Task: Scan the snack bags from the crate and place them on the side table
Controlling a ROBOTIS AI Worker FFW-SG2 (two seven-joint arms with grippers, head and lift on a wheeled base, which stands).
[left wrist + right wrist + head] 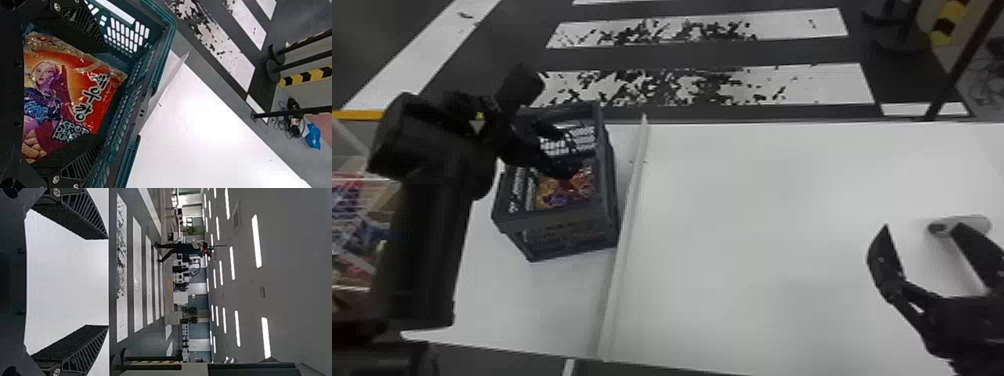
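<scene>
My left gripper reaches over the dark crate, its fingers above the colourful snack bag inside. In the left wrist view the left gripper stands open, one finger at either side of a red and orange snack bag lying within the crate. Over the right part of the white table is my right gripper, open. The right wrist view has the same right gripper with its fingers wide apart and nothing between them.
A white divider strip runs along the table just right of the crate. A white handheld scanner is beside the right gripper, partly hidden by its finger. At the far left is a clear bin of colourful packets.
</scene>
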